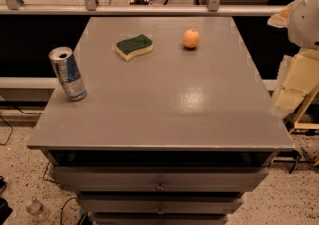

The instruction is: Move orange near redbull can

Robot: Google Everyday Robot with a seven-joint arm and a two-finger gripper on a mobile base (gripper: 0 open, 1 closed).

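The orange (191,38) is a small round fruit lying on the far right part of the grey table (164,109). The redbull can (68,73) is a slim silver-and-blue can standing near the table's left edge, far from the orange. My gripper (295,82) shows as pale cream parts at the right edge of the view, beyond the table's right side, below the white arm (305,15). It is well away from both the orange and the can and holds nothing I can see.
A green-and-yellow sponge (133,46) lies on the far part of the table, between the can and the orange. Drawers (159,179) sit under the table's front edge. A rail (149,9) runs behind the table.
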